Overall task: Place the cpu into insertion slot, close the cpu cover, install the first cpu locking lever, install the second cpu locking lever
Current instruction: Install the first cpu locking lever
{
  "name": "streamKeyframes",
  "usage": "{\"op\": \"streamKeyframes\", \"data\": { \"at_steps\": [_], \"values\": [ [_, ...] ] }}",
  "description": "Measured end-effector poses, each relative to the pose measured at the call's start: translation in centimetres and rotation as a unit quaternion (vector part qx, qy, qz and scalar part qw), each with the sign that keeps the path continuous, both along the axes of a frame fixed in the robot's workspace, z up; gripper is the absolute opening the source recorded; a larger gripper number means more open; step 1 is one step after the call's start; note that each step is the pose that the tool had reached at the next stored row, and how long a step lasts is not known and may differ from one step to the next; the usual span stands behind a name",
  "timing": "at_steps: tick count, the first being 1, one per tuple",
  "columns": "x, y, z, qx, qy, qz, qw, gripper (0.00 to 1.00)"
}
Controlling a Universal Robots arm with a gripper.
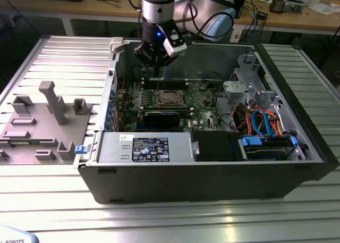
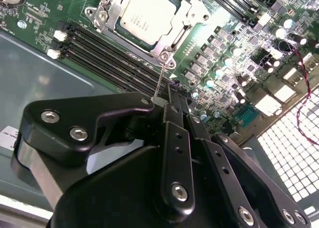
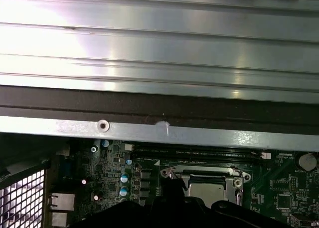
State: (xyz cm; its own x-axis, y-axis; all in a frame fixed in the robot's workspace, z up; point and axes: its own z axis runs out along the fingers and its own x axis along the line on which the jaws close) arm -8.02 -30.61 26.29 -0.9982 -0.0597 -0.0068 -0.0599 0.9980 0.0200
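Already the small flat square cpu with its dull silver-grey metal top (image 2: pixel 143 14) lies seated in the socket on the green motherboard (image 2: pixel 239 53), and the thin silvery metal cpu cover (image 2: pixel 110 12), a frame plate with a square opening, sits down around it so that the chip's top shows through the opening. In the first wrist view the same chip (image 3: pixel 207 190) appears beneath the frame, just past my black knuckles.

From the socket a thin bright wire locking lever (image 2: pixel 160 78) runs out from the screwed corner of the frame straight toward me, its long axis pointing from that corner to my fingertips. My black claw (image 2: pixel 167 101) is pressed together at the tips, and the lever's free end disappears right where they meet; I am not pinching it, though, as my claw is shut on nothing. So the socket lies ahead of and below me, with the lever as the line between us.

In the exterior view my claw (image 1: pixel 154 62) hangs inside the open dark grey computer case (image 1: pixel 212 184), above the board and just behind the socket (image 1: pixel 170 98), toward the case's far wall. The case rests on a ribbed aluminium table (image 1: pixel 159 221), and grey plastic fixtures (image 1: pixel 48 120) stand on the exterior view's left.
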Motion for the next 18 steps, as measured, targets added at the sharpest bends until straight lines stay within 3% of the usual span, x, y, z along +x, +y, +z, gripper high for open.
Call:
{"op": "streamKeyframes", "data": {
  "at_steps": [18],
  "values": [
    [1.71,0.00,0.00,0.0000,0.0000,0.000,1.00000,0.11]
  ]
}}
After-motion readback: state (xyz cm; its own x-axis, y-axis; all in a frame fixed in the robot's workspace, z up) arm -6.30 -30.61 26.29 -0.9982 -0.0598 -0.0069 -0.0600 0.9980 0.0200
